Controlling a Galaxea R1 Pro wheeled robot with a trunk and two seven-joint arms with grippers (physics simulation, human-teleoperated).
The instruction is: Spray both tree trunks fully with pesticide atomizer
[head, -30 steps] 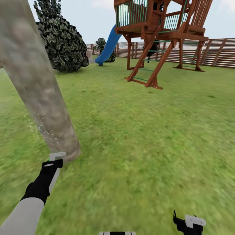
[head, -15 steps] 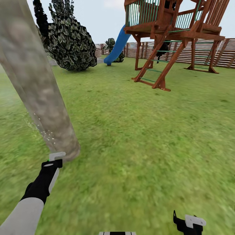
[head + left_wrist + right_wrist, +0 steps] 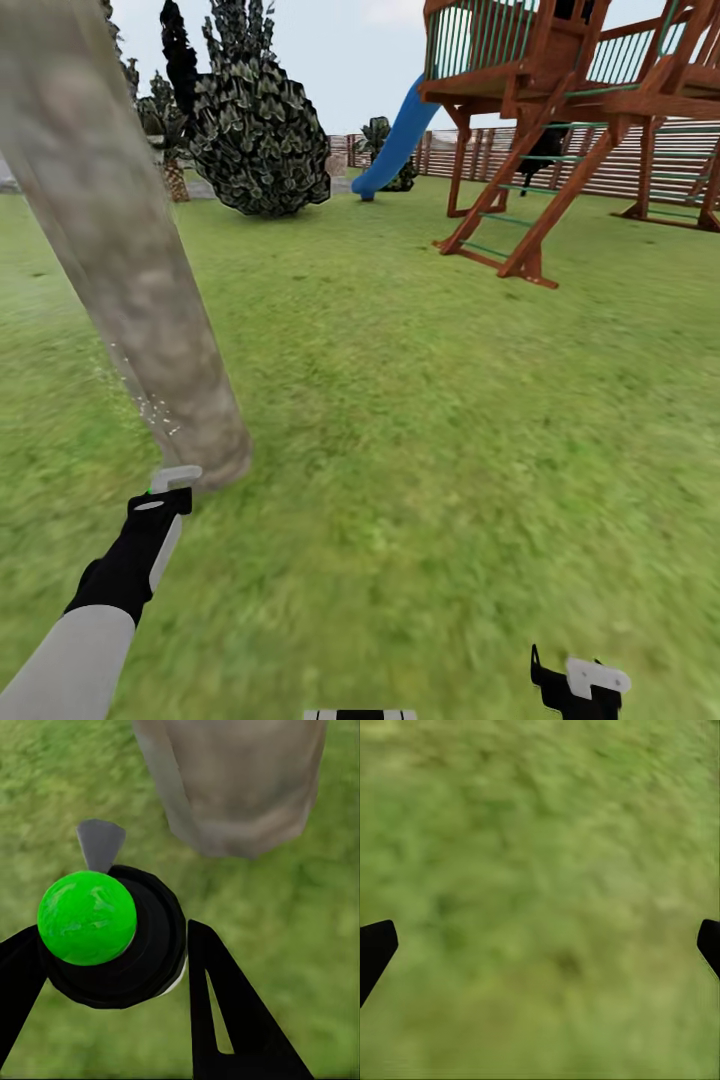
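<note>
A thick, pale grey-brown mottled tree trunk (image 3: 130, 260) rises at the left of the lawn, leaning across the head view. Fine white spray specks (image 3: 140, 400) dot its lower part. My left gripper (image 3: 160, 497) sits just in front of the trunk's base, shut on the pesticide atomizer (image 3: 175, 478). In the left wrist view the atomizer (image 3: 90, 919) shows a bright green cap, a black body and a grey nozzle aimed toward the trunk (image 3: 232, 787), held in the left gripper (image 3: 112, 967). My right gripper (image 3: 580, 685) hangs low at the right, open over bare grass (image 3: 540, 945).
A wooden play tower (image 3: 560, 120) with a blue slide (image 3: 400, 140) stands at the far right. A dark leafy bush (image 3: 260, 140) grows behind the trunk. A brown slat fence (image 3: 680, 160) closes the back. Open lawn (image 3: 420, 400) lies between.
The whole head picture has slid right, so the camera turned left. Both arms keep their place in the view, and the atomizer stays in the left gripper by the trunk.
</note>
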